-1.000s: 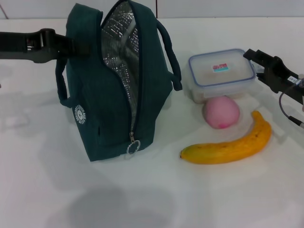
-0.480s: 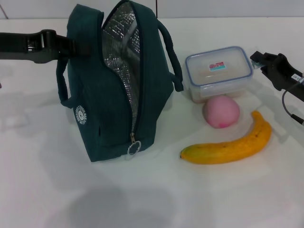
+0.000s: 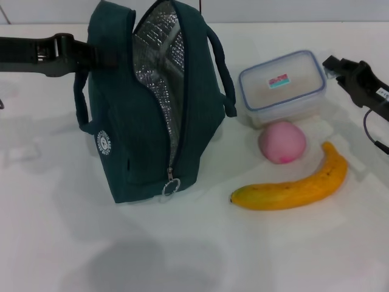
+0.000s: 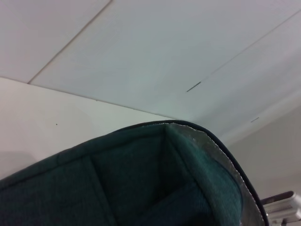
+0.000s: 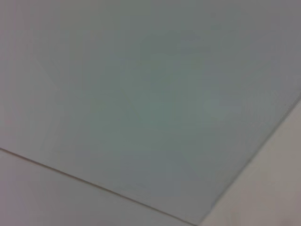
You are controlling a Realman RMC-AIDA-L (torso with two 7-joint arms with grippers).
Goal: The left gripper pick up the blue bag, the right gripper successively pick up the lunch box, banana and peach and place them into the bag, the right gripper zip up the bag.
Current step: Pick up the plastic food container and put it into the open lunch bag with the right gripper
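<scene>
right tool (image 3: 333,62) pinching lunch box (image 3: 281,87) by one edge, tilted | left tool (image 3: 97,56) clamped on blue bag (image 3: 152,103) top | risk: box slips; peach (image 3: 282,142), banana (image 3: 292,186) below on bench (image 3: 243,249)

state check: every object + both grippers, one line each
blue bag: upright on the table, zipper open, silver lining showing
lunch box: lid on, tilted, right gripper at its right edge
peach: on the table, beside the lunch box
banana: lying on the table, untouched
left gripper: at the bag's upper edge
right gripper: at the lunch box's edge
</scene>
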